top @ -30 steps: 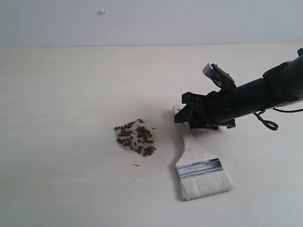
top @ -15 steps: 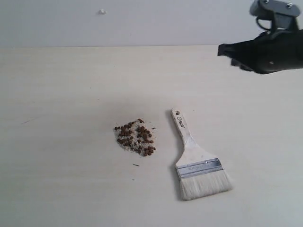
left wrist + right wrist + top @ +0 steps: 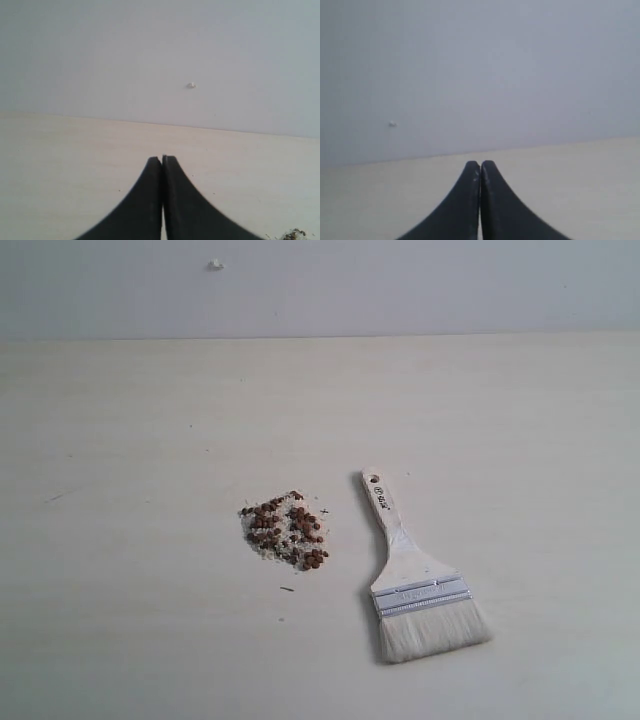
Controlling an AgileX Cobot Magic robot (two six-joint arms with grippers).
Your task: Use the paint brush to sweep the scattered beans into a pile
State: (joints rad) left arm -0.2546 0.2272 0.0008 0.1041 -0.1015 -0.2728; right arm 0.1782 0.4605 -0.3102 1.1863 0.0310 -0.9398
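The flat paint brush (image 3: pixel 415 575) with pale wooden handle, silver ferrule and cream bristles is laid on the pale counter (image 3: pixel 150 440), just beside the speckled pile (image 3: pixel 286 532) of reddish-brown beans (image 3: pixel 314 560). The black left claw (image 3: pixel 162 159) and black right claw (image 3: pixel 480 163) are pressed together, empty, clear of the brush. Dark handle print cannot be read.

Soft, even light, faint shadows (wrist views slightly blurred)

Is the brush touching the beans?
No, the brush lies flat beside the pile of beans, with a strip of bare table between them.
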